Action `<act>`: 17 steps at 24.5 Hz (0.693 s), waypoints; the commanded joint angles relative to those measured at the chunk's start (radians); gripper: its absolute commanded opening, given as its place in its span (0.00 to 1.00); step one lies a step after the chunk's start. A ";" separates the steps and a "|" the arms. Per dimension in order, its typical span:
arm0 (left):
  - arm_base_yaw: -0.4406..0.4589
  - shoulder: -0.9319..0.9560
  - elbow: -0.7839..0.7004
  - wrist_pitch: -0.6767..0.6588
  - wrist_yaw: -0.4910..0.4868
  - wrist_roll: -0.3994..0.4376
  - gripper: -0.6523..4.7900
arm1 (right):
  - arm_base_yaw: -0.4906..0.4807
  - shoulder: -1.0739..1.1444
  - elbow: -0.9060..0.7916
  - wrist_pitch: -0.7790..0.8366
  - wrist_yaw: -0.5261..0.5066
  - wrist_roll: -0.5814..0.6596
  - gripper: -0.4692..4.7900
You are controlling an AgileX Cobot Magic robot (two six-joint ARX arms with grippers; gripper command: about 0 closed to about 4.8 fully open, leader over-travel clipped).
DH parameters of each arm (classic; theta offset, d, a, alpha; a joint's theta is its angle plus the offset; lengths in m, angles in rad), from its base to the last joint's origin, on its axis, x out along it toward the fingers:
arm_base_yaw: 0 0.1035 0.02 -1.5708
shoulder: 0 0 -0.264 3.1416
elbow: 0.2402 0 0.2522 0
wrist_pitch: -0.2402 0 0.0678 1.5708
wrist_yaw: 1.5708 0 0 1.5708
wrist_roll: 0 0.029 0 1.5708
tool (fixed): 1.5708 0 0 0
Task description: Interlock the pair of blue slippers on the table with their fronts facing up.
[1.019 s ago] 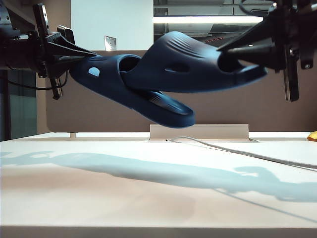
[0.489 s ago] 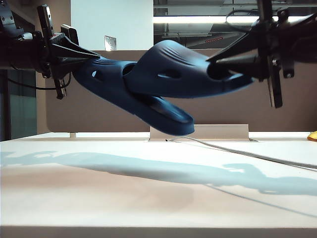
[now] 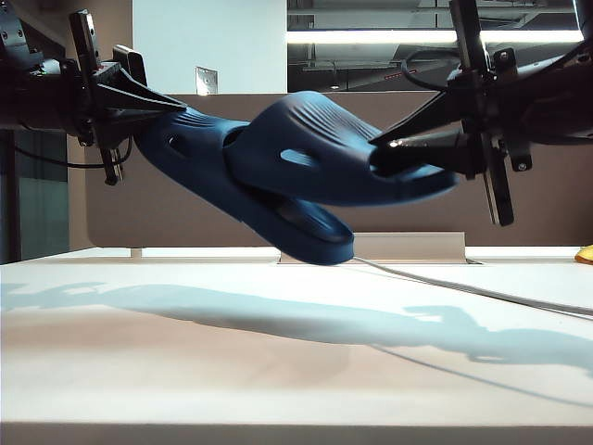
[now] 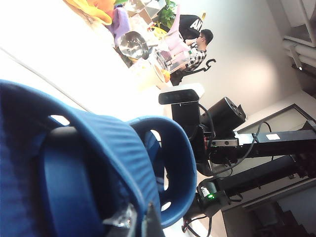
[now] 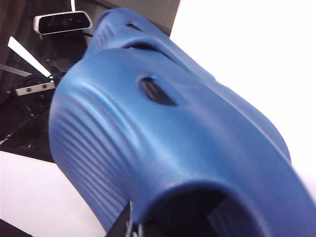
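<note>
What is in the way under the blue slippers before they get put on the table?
Nothing visible. The left gripper and right gripper hold the blue slippers together in the air, and the table below shows only their shadow. A thin cable lies off to the right.

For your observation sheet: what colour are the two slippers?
Dark navy blue slippers, clearest in the exterior view.

A brown-grey divider panel [image 3: 185,218] stands across the far edge, with a pale wall section [image 3: 208,46] and a bright ceiling light strip [image 3: 371,36] above it. A low white stand [image 3: 408,246] sits at the panel's foot, and a grey cable [image 3: 482,292] trails nearby. In the left wrist view, a seated person [image 4: 195,37] works beside cluttered containers [image 4: 143,47].
</note>
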 commanded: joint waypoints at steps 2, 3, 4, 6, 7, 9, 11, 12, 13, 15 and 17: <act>-0.023 -0.006 0.005 -0.014 0.076 -0.006 0.11 | 0.011 -0.002 0.009 0.068 -0.006 -0.006 0.24; -0.023 -0.006 0.005 -0.013 0.076 -0.005 0.11 | 0.011 -0.002 0.009 0.067 -0.006 -0.006 0.26; -0.023 -0.006 0.005 -0.012 0.076 -0.006 0.11 | 0.011 -0.002 0.009 0.067 -0.006 -0.006 0.31; -0.022 -0.006 0.005 -0.010 0.076 -0.005 0.11 | 0.011 -0.002 0.009 0.068 -0.006 -0.006 0.39; -0.022 -0.006 0.005 -0.010 0.076 -0.005 0.11 | 0.011 -0.002 0.010 0.068 -0.007 -0.006 0.42; -0.022 -0.006 0.005 -0.008 0.076 -0.003 0.11 | 0.011 -0.002 0.009 0.068 -0.007 -0.006 0.43; -0.021 -0.006 0.005 -0.005 0.075 -0.003 0.11 | 0.011 -0.003 0.010 0.068 -0.008 -0.006 0.44; -0.018 -0.006 0.005 -0.003 0.075 -0.004 0.11 | 0.011 -0.002 0.009 0.069 -0.011 -0.006 0.44; -0.015 -0.006 0.005 -0.002 0.074 -0.003 0.11 | 0.011 -0.003 0.009 0.068 -0.010 -0.006 0.46; -0.013 -0.006 0.005 0.000 0.073 -0.005 0.11 | 0.011 -0.003 0.009 0.069 -0.011 -0.007 0.57; 0.008 -0.006 0.005 0.000 0.073 -0.006 0.11 | 0.007 -0.003 0.009 0.069 -0.014 -0.007 0.62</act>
